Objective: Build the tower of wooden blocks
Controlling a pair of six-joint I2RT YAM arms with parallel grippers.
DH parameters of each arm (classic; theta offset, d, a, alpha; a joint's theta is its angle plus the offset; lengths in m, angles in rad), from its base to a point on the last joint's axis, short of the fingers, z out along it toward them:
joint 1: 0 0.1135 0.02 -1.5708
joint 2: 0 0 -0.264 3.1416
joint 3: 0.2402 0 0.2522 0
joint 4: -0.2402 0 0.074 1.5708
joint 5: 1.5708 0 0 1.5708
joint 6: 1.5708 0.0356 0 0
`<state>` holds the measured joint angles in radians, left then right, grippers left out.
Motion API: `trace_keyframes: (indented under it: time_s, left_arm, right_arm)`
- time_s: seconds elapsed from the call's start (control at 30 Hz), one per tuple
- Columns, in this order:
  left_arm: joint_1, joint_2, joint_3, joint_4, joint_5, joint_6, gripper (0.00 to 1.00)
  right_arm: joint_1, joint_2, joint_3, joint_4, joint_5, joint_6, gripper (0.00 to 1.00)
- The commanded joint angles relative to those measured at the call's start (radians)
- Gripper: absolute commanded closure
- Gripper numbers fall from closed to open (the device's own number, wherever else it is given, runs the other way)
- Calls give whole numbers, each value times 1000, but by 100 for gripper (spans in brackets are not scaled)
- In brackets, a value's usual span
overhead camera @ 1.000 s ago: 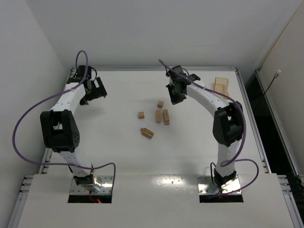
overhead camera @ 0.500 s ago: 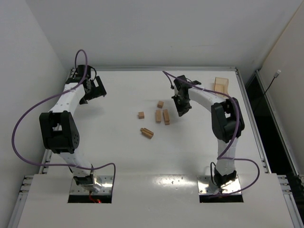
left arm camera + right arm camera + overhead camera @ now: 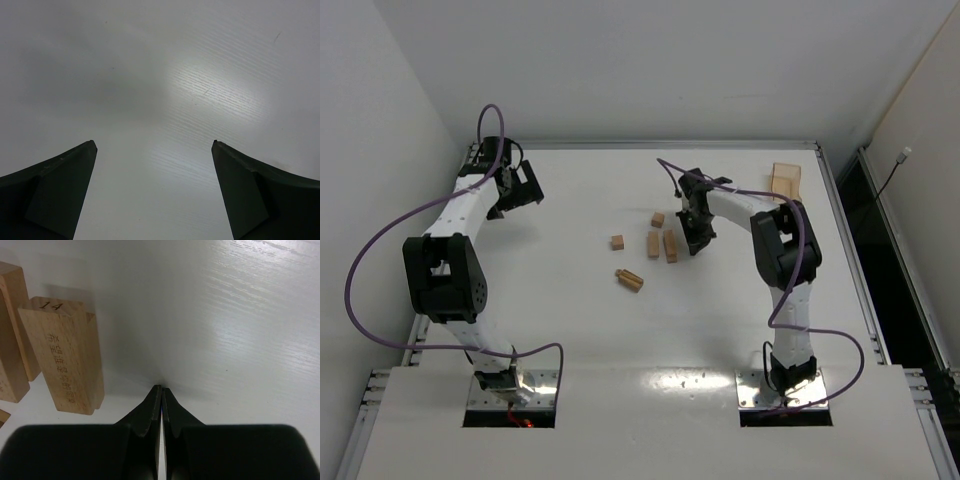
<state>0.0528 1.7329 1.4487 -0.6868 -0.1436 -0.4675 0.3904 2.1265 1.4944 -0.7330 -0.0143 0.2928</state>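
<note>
Wood block tower pieces (image 3: pixel 653 244) are not stacked; they lie loose near the middle of a smooth white worktop (image 3: pixel 570 330). All are plain light-tan wood with square edges. Seen from above, two short bars lie side by side, the left bar (image 3: pixel 653 244) and the right bar (image 3: pixel 670 246). One small cube (image 3: pixel 658 219) sits just behind them and another cube (image 3: pixel 617 242) lies to their left. A tilted cluster (image 3: pixel 630 279) lies nearer the arms; how many blocks it holds is hard to make out.

The right gripper (image 3: pixel 695 246) points down at the worktop just beside the right bar. Its wrist camera shows the black fingers (image 3: pixel 156 405) pressed together with nothing between them, their tips at the surface. In that close view the nearest bar (image 3: pixel 65 360) shows fine wood grain, a printed "14" on its end and small printed characters along its face. A second bar (image 3: pixel 12 340) is cut off by the left edge.

The left gripper (image 3: pixel 525 192) is well apart from the blocks, over the far left of the worktop. Its wrist view shows its dark wedge-shaped fingers (image 3: pixel 55 195) spread wide over bare surface.

A flat light-wood tray (image 3: pixel 785 180) lies at the far right.
</note>
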Motion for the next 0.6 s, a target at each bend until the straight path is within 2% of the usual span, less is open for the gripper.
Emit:
trace_keyframes:
  time_s: [0.0, 0.57]
  left_arm:
    - [-5, -29, -5, 20, -8, 9, 0]
    - [-5, -10, -5, 20, 1, 9, 0]
  right_arm:
    - [8, 7, 27, 36, -18, 35, 100]
    - [56, 64, 101, 37, -49, 65, 100]
